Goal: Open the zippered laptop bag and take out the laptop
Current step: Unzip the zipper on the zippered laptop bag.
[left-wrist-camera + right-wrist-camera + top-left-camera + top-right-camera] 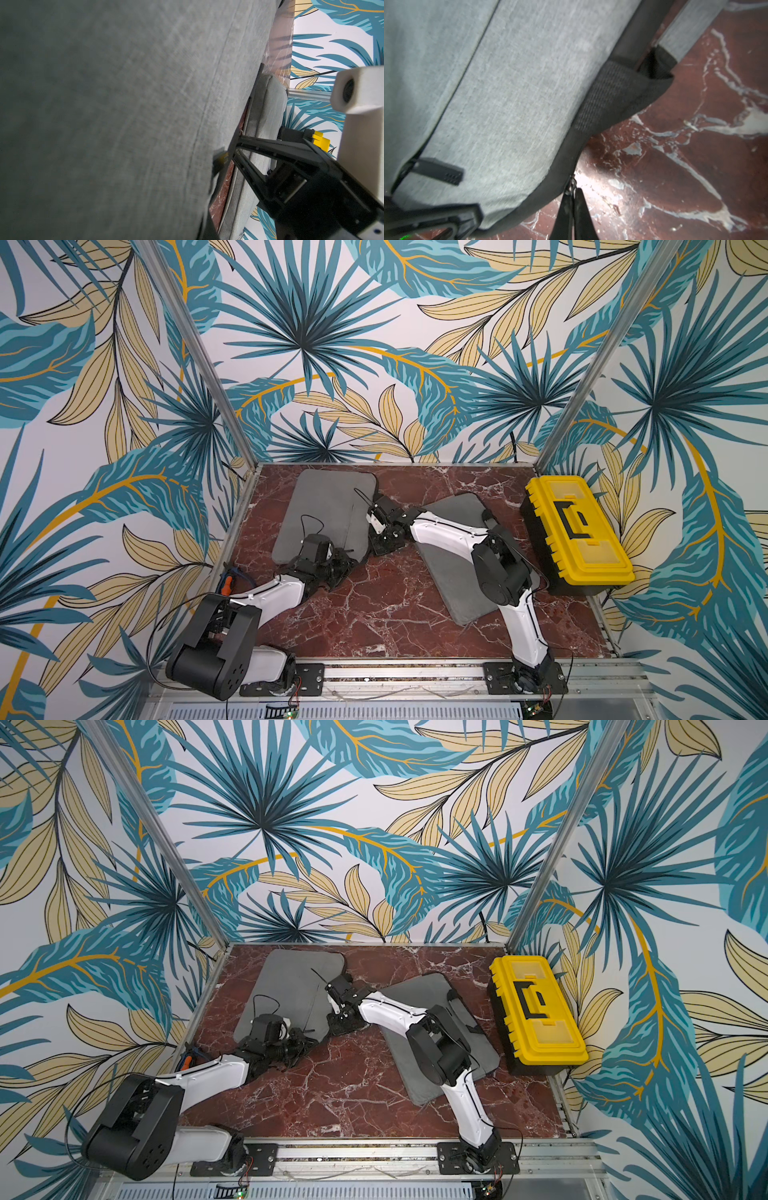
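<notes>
The grey laptop bag (pixel 324 506) (pixel 291 986) lies flat at the back left of the table. It fills the left wrist view (pixel 124 104) and much of the right wrist view (pixel 519 83). At its near right corner my right gripper (pixel 572 192) (pixel 380 549) is shut on the metal zipper pull (pixel 572 185) of the black edge band. My left gripper (pixel 347 558) (pixel 305 1038) is at the bag's near edge, shut on the corner fabric; one black finger (pixel 436 218) lies on the cloth. Fabric hides its jaws in the left wrist view. The laptop is hidden.
A second grey bag (pixel 440 572) (pixel 415 1077) lies under my right arm. A yellow and black toolbox (pixel 577 526) (pixel 536 1006) stands along the right edge. A tool with an orange handle (pixel 226 585) rests at the left edge. Walls close in the back and both sides.
</notes>
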`<state>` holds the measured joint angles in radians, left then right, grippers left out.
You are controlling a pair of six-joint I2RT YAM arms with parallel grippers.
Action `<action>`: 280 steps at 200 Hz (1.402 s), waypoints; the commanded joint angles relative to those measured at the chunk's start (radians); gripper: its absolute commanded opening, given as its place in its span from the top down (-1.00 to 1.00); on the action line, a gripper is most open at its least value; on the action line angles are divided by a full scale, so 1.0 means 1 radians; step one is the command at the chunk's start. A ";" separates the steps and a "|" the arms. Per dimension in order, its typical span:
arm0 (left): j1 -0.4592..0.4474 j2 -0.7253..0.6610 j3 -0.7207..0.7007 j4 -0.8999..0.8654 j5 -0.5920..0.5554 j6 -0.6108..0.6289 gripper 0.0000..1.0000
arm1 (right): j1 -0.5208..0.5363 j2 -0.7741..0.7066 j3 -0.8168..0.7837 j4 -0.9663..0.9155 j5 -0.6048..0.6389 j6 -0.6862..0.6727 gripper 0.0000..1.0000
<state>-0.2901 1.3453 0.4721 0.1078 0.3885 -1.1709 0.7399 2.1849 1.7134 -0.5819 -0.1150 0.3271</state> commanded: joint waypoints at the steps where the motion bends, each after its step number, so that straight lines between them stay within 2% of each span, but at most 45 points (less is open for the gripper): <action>1: 0.025 -0.031 -0.016 -0.173 -0.049 0.034 1.00 | -0.082 0.030 0.025 -0.065 0.271 -0.011 1.00; 107: 0.024 -0.084 -0.005 -0.274 -0.097 0.055 1.00 | -0.084 0.061 0.100 -0.075 0.314 -0.025 1.00; 219: 0.023 -0.157 0.001 -0.353 -0.207 0.018 1.00 | -0.085 0.033 0.043 -0.025 0.232 -0.015 1.00; 280: 0.023 -0.213 -0.015 -0.408 -0.276 -0.026 1.00 | -0.084 0.035 0.061 -0.023 0.241 -0.045 1.00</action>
<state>-0.2886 1.1671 0.4721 -0.1738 0.2428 -1.1717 0.7177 2.2314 1.7779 -0.5816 -0.0154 0.2905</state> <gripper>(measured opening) 0.072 0.047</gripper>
